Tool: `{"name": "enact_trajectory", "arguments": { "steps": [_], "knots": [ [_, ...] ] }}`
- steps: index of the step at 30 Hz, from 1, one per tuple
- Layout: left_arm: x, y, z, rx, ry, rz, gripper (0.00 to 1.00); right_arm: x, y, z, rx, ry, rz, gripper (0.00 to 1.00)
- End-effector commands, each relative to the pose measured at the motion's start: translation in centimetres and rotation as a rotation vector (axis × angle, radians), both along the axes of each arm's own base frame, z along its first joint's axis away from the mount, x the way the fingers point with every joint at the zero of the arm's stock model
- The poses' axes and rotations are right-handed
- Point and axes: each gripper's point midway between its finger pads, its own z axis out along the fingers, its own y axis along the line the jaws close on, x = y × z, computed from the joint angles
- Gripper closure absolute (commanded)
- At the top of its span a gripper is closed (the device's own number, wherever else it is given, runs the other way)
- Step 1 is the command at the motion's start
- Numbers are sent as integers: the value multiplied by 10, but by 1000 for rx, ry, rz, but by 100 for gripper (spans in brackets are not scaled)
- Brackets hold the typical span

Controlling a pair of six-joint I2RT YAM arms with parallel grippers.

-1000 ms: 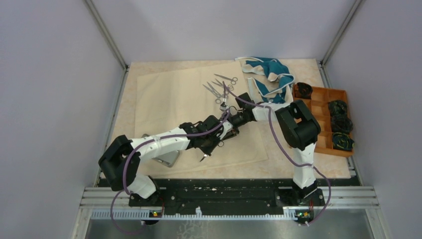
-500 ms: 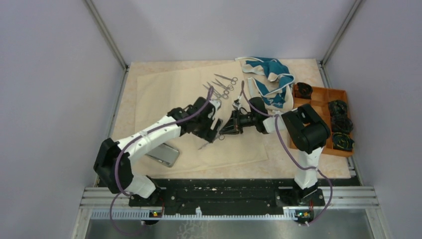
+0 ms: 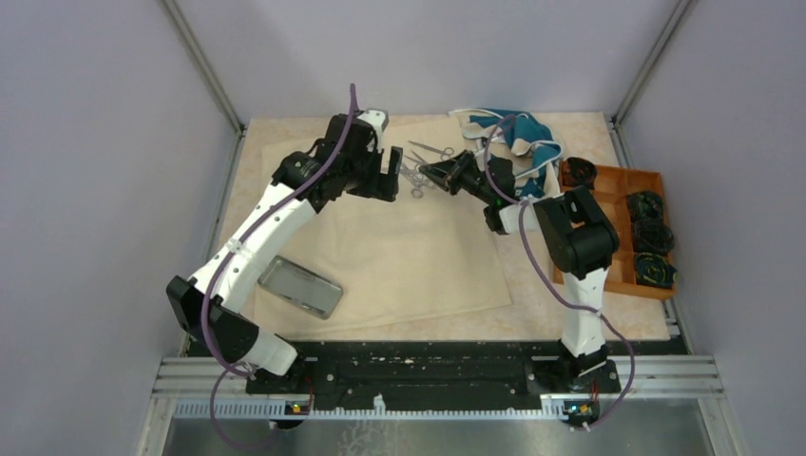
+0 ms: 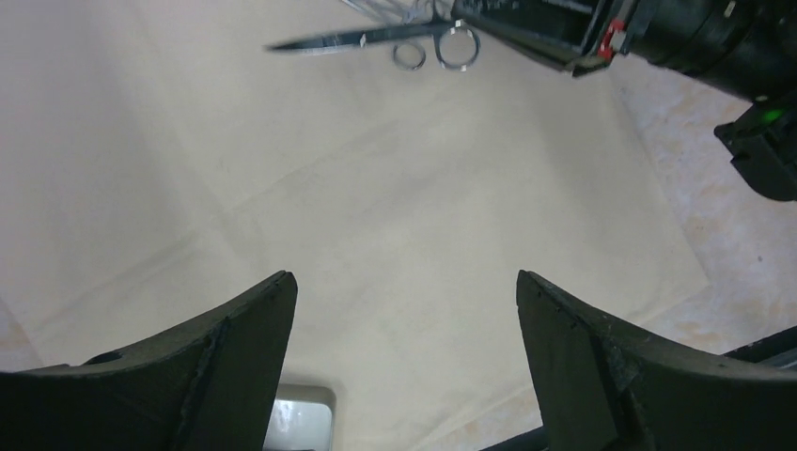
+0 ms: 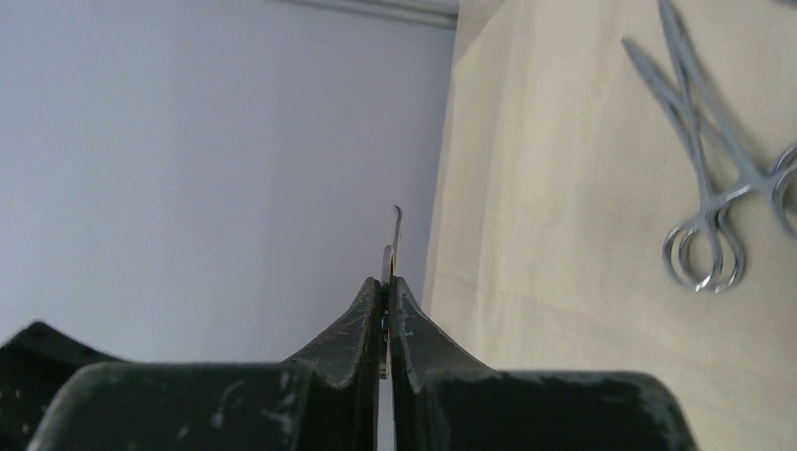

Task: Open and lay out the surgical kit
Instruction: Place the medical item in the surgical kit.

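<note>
Two arms work at the far side of the beige cloth wrap (image 3: pixel 380 256), spread flat on the bench (image 3: pixel 637 323), as the kit is laid out. The right end effector (image 5: pixel 387 291), pressed together, pinches a thin steel instrument (image 5: pixel 396 230) beside the ring-handled instruments (image 3: pixel 432 152) at 12 o'clock on the wrap. It likely next needs lowering and releasing alongside them. The left end effector (image 4: pixel 402 310) hangs spread, empty. The steel tray (image 3: pixel 299 286) sits at 7 o'clock. A second earlier both end effectors were together at mid-cloth, the left arm partly covering the tray.
</note>
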Motion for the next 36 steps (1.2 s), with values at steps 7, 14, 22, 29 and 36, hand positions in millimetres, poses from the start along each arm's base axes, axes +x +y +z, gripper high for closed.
{"name": "enact_trajectory", "arguments": {
  "steps": [7,14,22,29,36],
  "knots": [
    [-2,18,-15,101,0,-48,8,51,35,-19,39,29,-240,100],
    [-10,28,-16,121,-17,-38,7,42,43,-49,-7,95,-292,100],
    [-13,31,-17,129,-26,-44,7,34,49,-72,-46,162,-349,100],
    [-16,33,-16,132,-34,-45,6,25,46,-85,-108,203,-375,100],
    [-18,35,-16,136,-35,-44,6,20,40,-98,-164,230,-396,100]
  ]
}}
